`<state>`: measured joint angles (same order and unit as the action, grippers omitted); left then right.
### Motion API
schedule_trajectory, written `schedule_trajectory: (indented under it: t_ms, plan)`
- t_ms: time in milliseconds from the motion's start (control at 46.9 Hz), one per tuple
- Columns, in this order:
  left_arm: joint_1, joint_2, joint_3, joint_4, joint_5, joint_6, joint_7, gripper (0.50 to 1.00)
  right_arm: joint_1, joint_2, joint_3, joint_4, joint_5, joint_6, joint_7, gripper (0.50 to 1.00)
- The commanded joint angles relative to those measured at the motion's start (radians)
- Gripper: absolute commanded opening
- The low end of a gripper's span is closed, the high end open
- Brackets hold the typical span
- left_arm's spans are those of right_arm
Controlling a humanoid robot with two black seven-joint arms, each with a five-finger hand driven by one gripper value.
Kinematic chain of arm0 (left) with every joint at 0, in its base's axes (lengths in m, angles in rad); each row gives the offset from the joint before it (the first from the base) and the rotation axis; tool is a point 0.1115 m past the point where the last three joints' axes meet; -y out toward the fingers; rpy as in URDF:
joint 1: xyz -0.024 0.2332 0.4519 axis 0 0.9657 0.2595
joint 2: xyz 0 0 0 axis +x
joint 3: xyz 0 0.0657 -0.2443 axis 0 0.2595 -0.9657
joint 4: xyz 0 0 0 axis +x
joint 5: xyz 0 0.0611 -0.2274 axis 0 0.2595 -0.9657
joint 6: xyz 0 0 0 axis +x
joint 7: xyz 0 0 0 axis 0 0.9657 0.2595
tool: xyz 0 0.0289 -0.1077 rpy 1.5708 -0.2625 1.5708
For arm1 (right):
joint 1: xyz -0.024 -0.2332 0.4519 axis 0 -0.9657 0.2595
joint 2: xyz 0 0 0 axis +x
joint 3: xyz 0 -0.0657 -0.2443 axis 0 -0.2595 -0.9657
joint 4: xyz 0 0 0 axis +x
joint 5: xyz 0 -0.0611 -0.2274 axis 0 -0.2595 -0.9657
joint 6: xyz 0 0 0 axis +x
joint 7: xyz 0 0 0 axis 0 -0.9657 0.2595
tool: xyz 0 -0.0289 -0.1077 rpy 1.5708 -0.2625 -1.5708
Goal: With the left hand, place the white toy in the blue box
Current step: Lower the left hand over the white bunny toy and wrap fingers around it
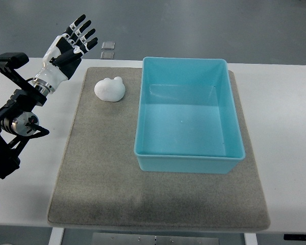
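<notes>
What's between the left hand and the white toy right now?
Nothing stands between them. In the top view the left hand hovers open, up and left of the white toy; only bare white table and grey mat edge lie in that stretch.

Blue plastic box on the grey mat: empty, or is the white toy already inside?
Empty: the blue plastic box shows only bare floor; the white toy lies on the grey mat beside it.

white toy (110,89), light blue box (188,159), grey mat (102,173), white table (285,132)
</notes>
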<state>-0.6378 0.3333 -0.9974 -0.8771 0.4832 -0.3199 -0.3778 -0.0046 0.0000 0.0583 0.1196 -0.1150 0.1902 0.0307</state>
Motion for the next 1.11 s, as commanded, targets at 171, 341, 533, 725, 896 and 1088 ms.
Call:
schedule_trajectory:
  t_ms: [171, 341, 533, 725, 896, 1088]
  plan:
    - [-0.034, 0.041, -0.001, 0.029, 0.262, 0.042, 0.002, 0.973, 0.0, 0.0, 0.0, 0.0, 0.0, 0.0, 0.0, 0.936]
    - [-0.04, 0.055, 0.0, 0.036, 0.455, 0.09, 0.002, 0.973, 0.0, 0.0, 0.0, 0.0, 0.0, 0.0, 0.0, 0.936]
    - [-0.045, 0.063, 0.0, 0.035, 0.811, 0.16, -0.006, 0.973, 0.0, 0.0, 0.0, 0.0, 0.0, 0.0, 0.0, 0.936]
    - [-0.045, 0.063, 0.002, 0.033, 1.087, 0.177, -0.012, 0.969, 0.0, 0.0, 0.0, 0.0, 0.0, 0.0, 0.0, 0.936]
    - [-0.046, 0.063, 0.031, 0.03, 1.167, 0.177, -0.012, 0.939, 0.0, 0.0, 0.0, 0.0, 0.0, 0.0, 0.0, 0.936]
    - [-0.076, 0.087, 0.128, 0.03, 1.167, 0.202, -0.012, 0.898, 0.0, 0.0, 0.0, 0.0, 0.0, 0.0, 0.0, 0.936]
